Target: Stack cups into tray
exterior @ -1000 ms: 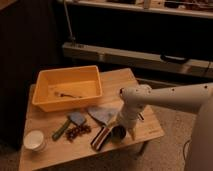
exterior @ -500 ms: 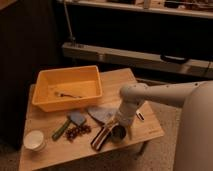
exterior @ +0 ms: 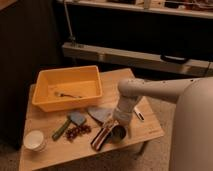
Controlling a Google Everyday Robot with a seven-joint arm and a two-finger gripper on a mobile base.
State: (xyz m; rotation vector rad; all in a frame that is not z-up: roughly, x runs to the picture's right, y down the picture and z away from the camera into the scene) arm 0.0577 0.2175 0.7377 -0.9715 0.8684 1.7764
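The yellow tray (exterior: 45, 102) stands at the back left of the wooden table, with a thin dark utensil (exterior: 66, 94) lying inside it. One white cup (exterior: 34, 140) stands upright at the table's front left corner, far from the arm. My gripper (exterior: 118, 128) is low over the table's front middle, open, pointing down beside a dark round thing (exterior: 120, 134) and a brown-red packet (exterior: 100, 138). It holds nothing that I can make out. The white arm (exterior: 150, 90) reaches in from the right.
Between cup and gripper lie a green vegetable (exterior: 61, 128), a bunch of dark grapes (exterior: 77, 131) and two grey-blue pieces (exterior: 77, 118) (exterior: 100, 114). A small white item (exterior: 138, 116) lies near the right edge. A dark shelf unit (exterior: 135, 55) stands behind the table.
The arm's elbow has shifted slightly left and my body fills more of the right side. The gripper stays low at the table's front, still open.
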